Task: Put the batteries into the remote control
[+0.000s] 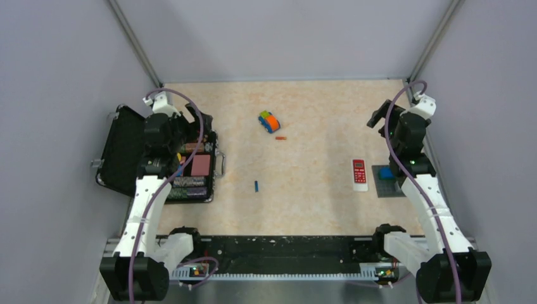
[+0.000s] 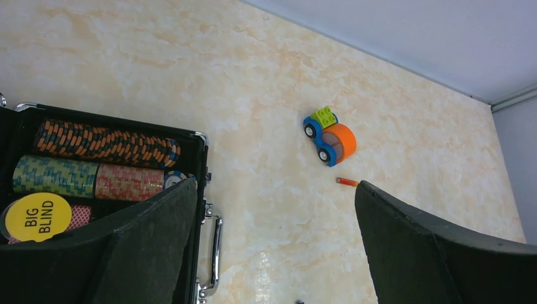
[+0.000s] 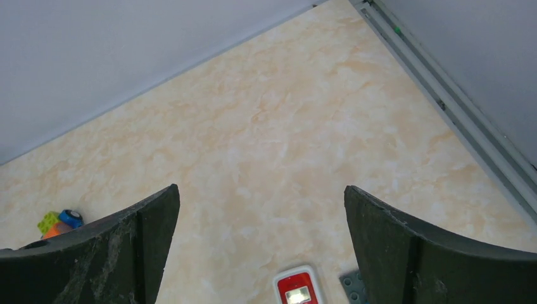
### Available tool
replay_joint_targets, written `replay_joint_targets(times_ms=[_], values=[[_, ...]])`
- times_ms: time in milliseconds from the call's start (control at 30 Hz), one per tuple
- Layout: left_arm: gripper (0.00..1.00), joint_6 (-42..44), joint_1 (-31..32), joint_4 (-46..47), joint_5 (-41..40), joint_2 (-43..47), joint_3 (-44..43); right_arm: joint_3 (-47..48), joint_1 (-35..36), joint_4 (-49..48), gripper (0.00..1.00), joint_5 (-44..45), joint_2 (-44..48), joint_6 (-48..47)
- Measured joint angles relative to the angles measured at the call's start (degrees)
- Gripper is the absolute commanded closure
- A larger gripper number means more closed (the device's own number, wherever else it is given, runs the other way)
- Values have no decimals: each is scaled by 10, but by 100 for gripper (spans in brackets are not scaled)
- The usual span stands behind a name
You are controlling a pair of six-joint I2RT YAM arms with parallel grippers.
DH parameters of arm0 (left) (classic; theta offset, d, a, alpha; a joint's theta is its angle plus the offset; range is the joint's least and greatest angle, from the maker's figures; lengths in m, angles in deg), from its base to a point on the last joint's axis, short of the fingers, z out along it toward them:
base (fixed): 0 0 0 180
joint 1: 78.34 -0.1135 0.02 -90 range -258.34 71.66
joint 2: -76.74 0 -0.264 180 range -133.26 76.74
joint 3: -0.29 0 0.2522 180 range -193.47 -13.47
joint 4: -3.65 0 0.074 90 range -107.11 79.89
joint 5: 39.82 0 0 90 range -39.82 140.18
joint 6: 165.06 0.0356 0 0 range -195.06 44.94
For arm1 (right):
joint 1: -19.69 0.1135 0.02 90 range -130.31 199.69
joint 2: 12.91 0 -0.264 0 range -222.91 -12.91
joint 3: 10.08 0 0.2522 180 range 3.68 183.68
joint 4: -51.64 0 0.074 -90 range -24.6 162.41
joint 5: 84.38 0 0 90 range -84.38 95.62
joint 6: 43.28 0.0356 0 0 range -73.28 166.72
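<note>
Top view: the remote control (image 1: 360,174) lies face up. The blue battery (image 1: 256,186) lies well left of it. The orange-red battery (image 1: 281,137) lies left of it and farther back.

Left wrist view: the left gripper (image 2: 274,185) has its fingers spread wide, grasping nothing.

Right wrist view: the right gripper (image 3: 259,188) is released and empty. The remote control shows between its fingers.

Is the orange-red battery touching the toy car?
Apart. The left wrist view shows a strip of bare tabletop between the orange-red battery and the toy car; the top view agrees.
</note>
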Motion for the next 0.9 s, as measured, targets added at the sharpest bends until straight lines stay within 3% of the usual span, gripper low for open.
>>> replay_joint_targets(times_ms=[367, 633, 900], values=[[1, 16, 0, 17, 34, 22, 33, 0, 0, 29, 1, -122, -7, 2], [1, 16, 0, 31, 94, 23, 43, -1, 0, 61, 9, -199, -7, 23], [1, 2, 0, 63, 189, 23, 67, -11, 57, 124, 5, -147, -16, 58]])
